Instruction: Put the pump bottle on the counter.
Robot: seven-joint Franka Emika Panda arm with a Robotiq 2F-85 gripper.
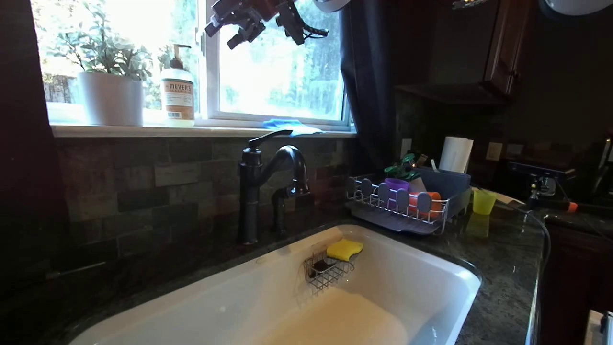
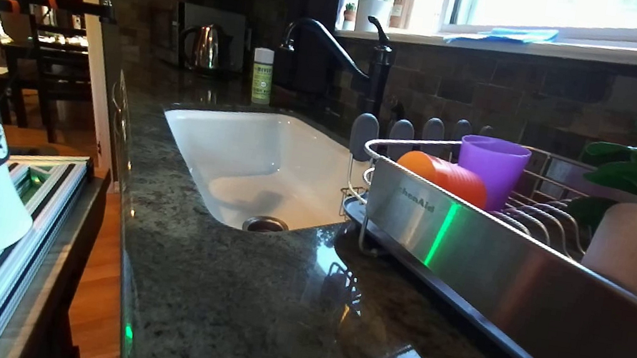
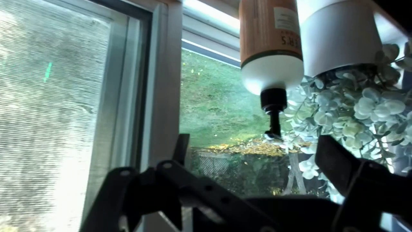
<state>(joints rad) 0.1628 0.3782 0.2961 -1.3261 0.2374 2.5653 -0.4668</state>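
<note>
The pump bottle [image 1: 178,98] stands upright on the window sill, beside the white plant pot. It has an orange-brown label with a pale panel and a dark pump top. It also shows in an exterior view [image 2: 402,11] and, upside down, in the wrist view [image 3: 270,35]. My gripper [image 1: 222,37] is in front of the window, higher than the bottle and to its right in that view. In the wrist view my gripper [image 3: 253,144] is open, with nothing between its fingers; the pump tip shows just beyond them. The dark speckled counter [image 2: 212,296] surrounds the white sink [image 2: 249,137].
The plant pot [image 1: 111,98] is close beside the bottle. A tall black faucet [image 1: 249,196] rises below the window. A blue cloth-like item [image 1: 292,127] lies on the sill [image 1: 230,131]. A dish rack [image 2: 509,252] with cups and a small white-capped bottle stand on the counter.
</note>
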